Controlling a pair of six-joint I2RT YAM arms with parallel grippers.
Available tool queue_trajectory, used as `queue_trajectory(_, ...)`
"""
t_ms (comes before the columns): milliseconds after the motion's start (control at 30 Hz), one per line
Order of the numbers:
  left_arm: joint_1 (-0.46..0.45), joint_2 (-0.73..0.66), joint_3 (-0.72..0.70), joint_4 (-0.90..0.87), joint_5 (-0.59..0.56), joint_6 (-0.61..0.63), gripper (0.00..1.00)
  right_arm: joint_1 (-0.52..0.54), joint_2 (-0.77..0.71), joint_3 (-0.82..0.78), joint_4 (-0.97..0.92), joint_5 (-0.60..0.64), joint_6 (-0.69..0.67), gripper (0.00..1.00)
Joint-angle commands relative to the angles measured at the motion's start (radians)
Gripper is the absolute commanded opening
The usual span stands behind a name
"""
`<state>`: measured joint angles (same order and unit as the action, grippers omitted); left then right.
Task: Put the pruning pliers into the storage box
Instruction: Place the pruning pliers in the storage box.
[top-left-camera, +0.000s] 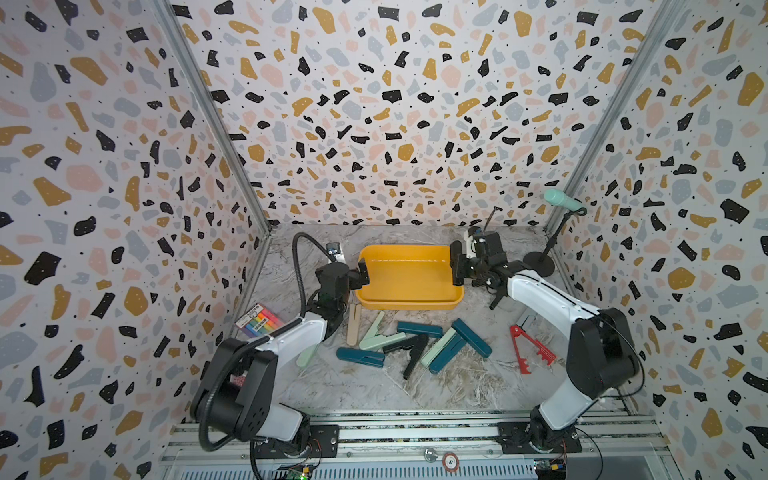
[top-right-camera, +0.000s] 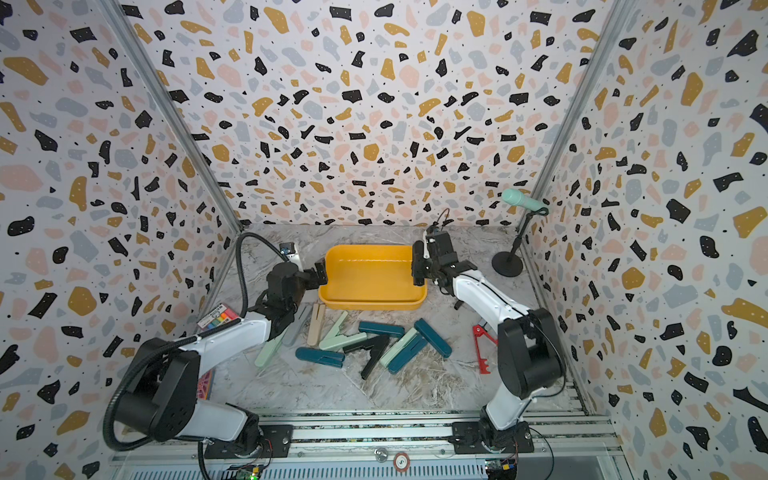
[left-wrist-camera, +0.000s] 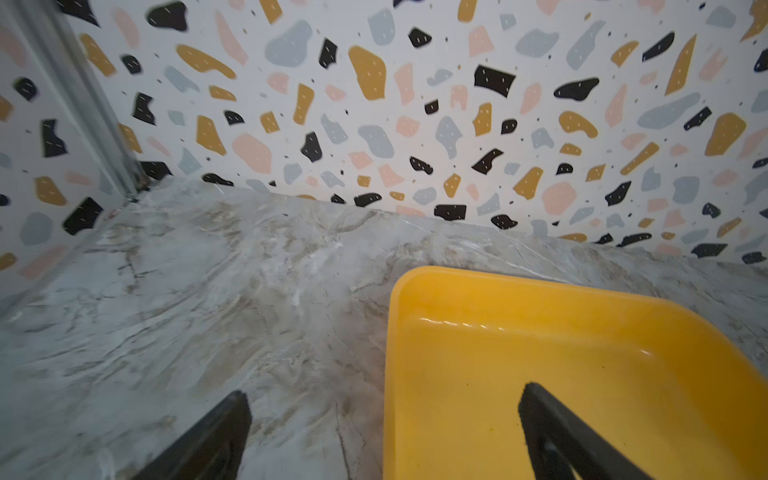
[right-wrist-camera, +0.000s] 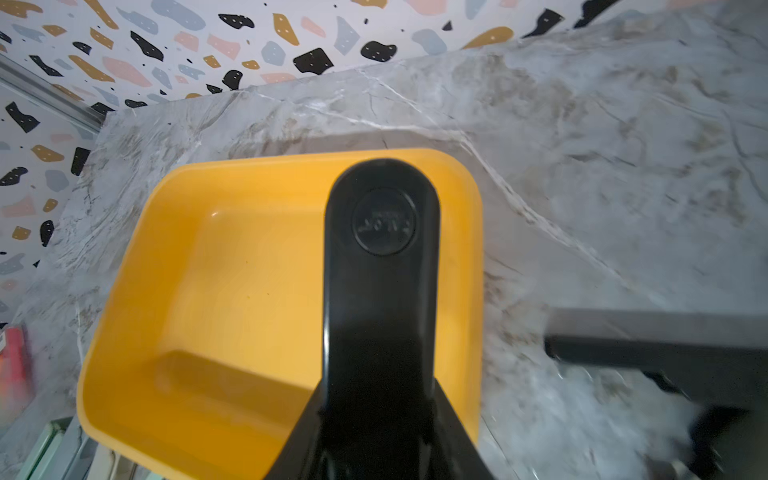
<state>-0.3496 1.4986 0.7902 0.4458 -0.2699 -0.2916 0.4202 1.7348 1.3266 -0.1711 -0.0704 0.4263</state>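
Black plastic pliers — stiff, likely light, slick — sit clamped in the right gripper, hinge end out above the yellow box. Left gripper gapes empty across the box rim. Loose pliers lie in front of both grippers; grip mid-arm, across flats.

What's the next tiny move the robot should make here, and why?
Probably open the right hand and let the black pliers drop. They hang over the storage box with the tip over its inside, and nothing lies in it yet. The left hand hovers open at the opposite rim.
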Motion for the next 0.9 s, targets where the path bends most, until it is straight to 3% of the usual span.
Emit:
queue_trajectory(0,0.015,0.051,0.068,-0.084,0.104,-0.027,0.99,0.026,0.112,0.122,-0.036,0.018,0.011,0.01)
queue_trajectory(233,0.018,0.154,0.135,-0.147,0.172,-0.068,1.0,0.024,0.261,0.211,-0.082,0.069,0.006,0.02)
queue_trajectory(367,0.018,0.2,0.161,-0.181,0.205,-0.109,0.95,0.019,0.315,0.233,-0.114,0.1,-0.024,0.02)
queue_trajectory(867,0.011,0.241,0.134,-0.063,0.332,-0.286,0.89,-0.03,0.406,0.317,-0.195,0.164,-0.123,0.03)
